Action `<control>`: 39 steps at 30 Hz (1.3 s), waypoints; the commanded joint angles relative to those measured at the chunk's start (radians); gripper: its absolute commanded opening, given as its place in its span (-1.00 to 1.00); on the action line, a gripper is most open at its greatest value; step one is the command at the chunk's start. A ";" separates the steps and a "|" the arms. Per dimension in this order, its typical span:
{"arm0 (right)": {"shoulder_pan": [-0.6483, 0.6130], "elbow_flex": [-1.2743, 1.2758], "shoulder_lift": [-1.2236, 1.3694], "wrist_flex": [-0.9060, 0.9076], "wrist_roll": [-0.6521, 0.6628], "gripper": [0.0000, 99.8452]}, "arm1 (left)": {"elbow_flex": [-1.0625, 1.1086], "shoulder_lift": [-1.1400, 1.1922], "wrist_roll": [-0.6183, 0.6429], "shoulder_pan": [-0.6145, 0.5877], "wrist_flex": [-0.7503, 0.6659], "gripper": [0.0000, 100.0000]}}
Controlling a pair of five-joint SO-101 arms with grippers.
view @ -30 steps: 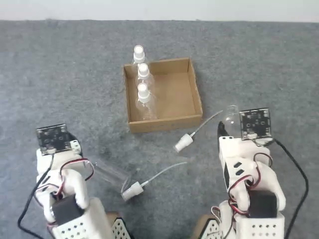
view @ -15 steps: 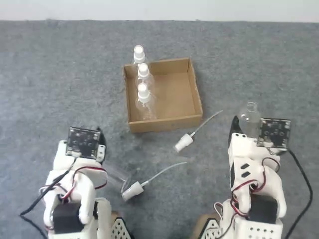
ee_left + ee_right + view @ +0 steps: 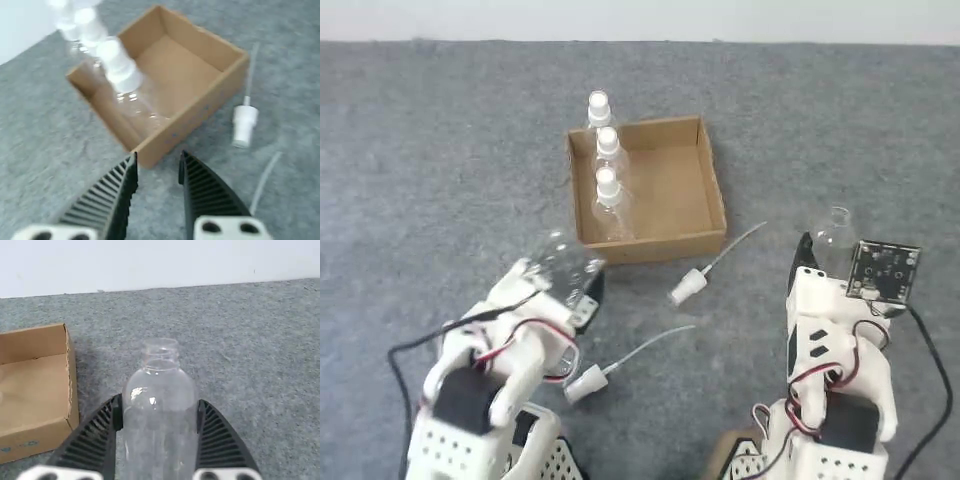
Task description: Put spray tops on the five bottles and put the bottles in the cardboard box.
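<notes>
My right gripper [image 3: 160, 405] is shut on a clear uncapped bottle [image 3: 159, 385] and holds it upright right of the cardboard box [image 3: 705, 190]; the high view shows this bottle [image 3: 835, 235] too. Three capped bottles [image 3: 607, 185] stand in a row along the box's left wall. My left gripper [image 3: 157, 157] sits at the box's front-left corner, fingers a narrow gap apart with nothing seen between them. The blurred shape [image 3: 558, 262] at that arm's tip is its camera board. Two loose spray tops [image 3: 688, 288] [image 3: 585, 383] lie on the carpet.
Grey carpet [image 3: 440, 180] covers the table. The far spray top [image 3: 245, 125] lies just before the box's front wall [image 3: 200, 105], its tube pointing away. The near top's tube [image 3: 650, 345] runs between the two arms.
My left arm swung from the near left forward and right, up to the box's front corner. The bottle that lay beside it is now mostly hidden under it. My right arm lifted its bottle slightly to the right.
</notes>
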 commanded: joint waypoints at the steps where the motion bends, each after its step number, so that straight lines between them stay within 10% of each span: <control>1: 0.028 -0.011 -0.018 -0.031 -0.011 -0.91 | -0.116 0.201 -0.003 0.107 -0.015 -0.74; 15: 0.136 -0.012 -0.018 -0.056 -0.074 -0.91 | -0.145 0.666 0.038 0.267 -0.296 -0.74; 39: 0.136 -0.012 -0.018 -0.056 -0.066 -0.91 | -0.667 1.484 0.129 0.330 -0.299 -0.74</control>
